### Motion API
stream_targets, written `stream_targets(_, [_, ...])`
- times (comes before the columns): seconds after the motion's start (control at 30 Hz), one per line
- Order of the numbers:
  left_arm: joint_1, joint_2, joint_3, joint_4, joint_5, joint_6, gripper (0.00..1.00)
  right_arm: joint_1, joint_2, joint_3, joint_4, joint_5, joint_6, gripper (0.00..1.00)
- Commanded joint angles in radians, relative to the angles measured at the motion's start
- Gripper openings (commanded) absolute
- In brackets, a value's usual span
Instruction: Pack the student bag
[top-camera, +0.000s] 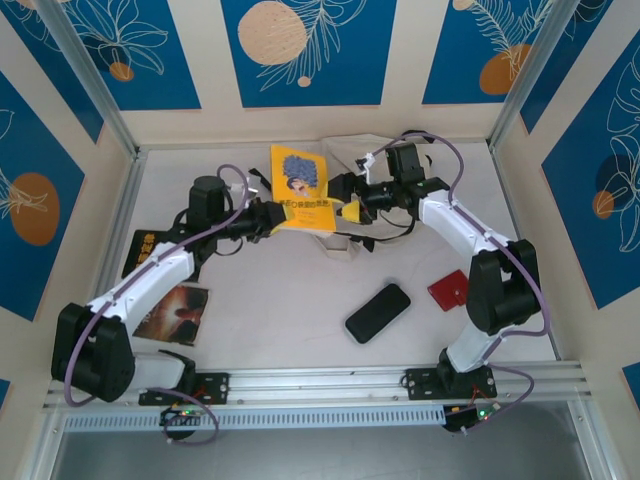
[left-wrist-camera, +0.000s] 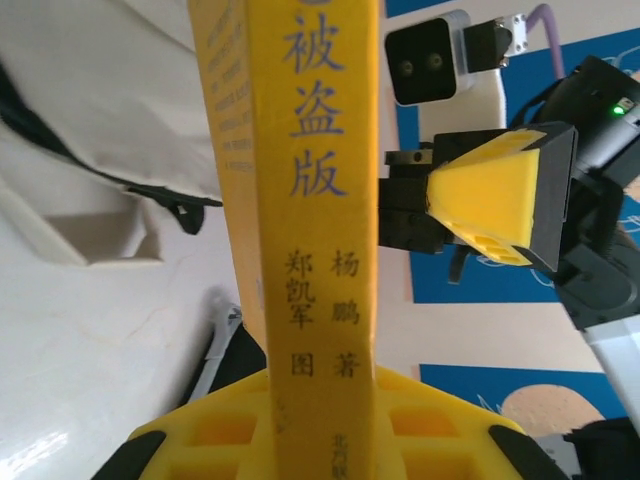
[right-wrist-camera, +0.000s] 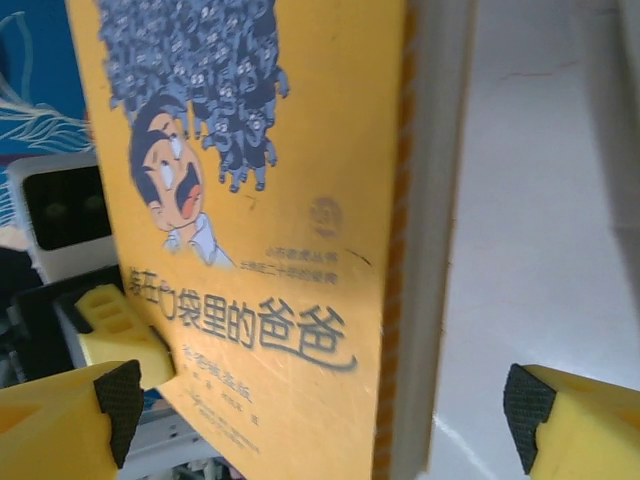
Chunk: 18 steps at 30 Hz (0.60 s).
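Left: dark booklet (top-camera: 175, 312) flat on tabletop (top-camera: 280, 300). Left hand (top-camera: 268, 218) clamped on yellow book (top-camera: 300, 180), held over cream student bag (left-wrist-camera: 100, 80) at far middle. Right hand (top-camera: 351, 208) fingers wide apart, straddling book's other edge. Black case (top-camera: 378, 312), red card (top-camera: 447, 290) beside right arm.

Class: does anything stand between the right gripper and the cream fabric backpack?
Yes. The yellow paperback book, held by the left gripper, sits between the open fingers of the right gripper and covers only a small part of the backpack, at its left edge, in the top view.
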Motion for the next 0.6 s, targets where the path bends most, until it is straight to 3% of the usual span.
stream_targets(0.0, [-0.016, 0.006, 0.08, 0.211, 0.088, -0.054, 0.0, -0.03, 0.033, 0.019, 0.154, -0.163, 0.134, 0.98])
stream_targets(0.2, [-0.022, 0.034, 0.113, 0.311, 0.105, -0.127, 0.0, -0.031, 0.063, 0.007, 0.434, -0.302, 0.402, 0.99])
stream_targets(0.33, [-0.023, 0.036, 0.13, 0.247, 0.078, -0.08, 0.0, -0.033, 0.069, 0.019, 0.517, -0.327, 0.48, 0.97])
stream_targets(0.4, [-0.022, 0.037, 0.132, 0.22, 0.066, -0.062, 0.0, -0.042, 0.058, 0.0, 0.603, -0.326, 0.536, 0.89])
stream_targets(0.57, [-0.015, 0.036, 0.118, 0.202, 0.036, -0.058, 0.0, -0.056, 0.038, -0.061, 0.744, -0.299, 0.663, 0.52])
